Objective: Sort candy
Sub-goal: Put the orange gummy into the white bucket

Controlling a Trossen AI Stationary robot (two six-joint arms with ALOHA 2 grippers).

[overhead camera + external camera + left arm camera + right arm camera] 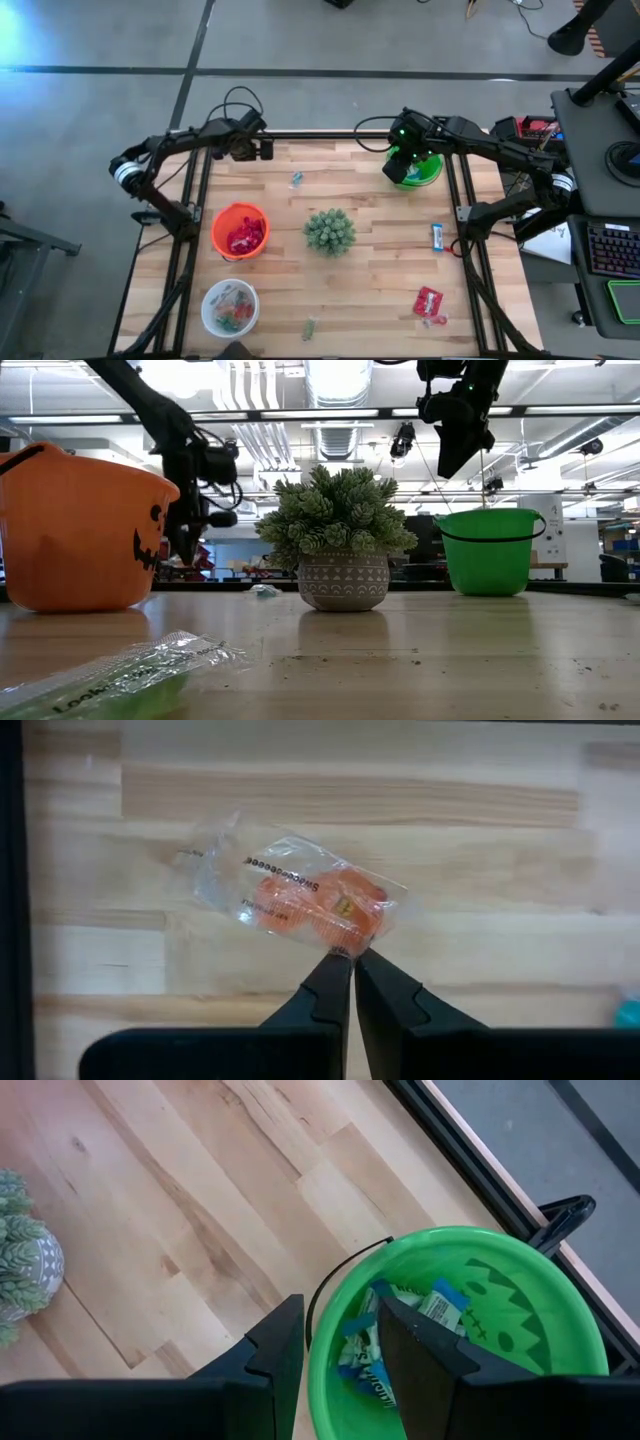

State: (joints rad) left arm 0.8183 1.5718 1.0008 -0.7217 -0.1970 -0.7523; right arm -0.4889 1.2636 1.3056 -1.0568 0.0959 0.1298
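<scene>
An orange candy in a clear wrapper (300, 895) shows in the left wrist view over the bare wood. My left gripper (348, 955) is shut on it, at the table's far left (252, 148). My right gripper (340, 1350) hangs open above the green bucket (470, 1330) at the far right (405, 160), with nothing between its fingers. Blue-and-white candy lies in that bucket. More candy lies loose on the table: a teal piece (296, 180), a blue bar (437, 236), a red packet (429, 302) and a green piece (310, 327). My left gripper pinches the clear wrapper between its two fingertips at the long edge beside the orange sweet (345, 938). The fingers come steeply from above. The rest of the packet spreads away from the tips. Whether the packet touches the wood I cannot tell.
An orange bucket (239, 231) with red candy stands at the left, and a white bowl (230, 307) with green candy at the near left. A small potted spiky plant (330, 231) stands mid-table. Dark frame rails run along the table's edges.
</scene>
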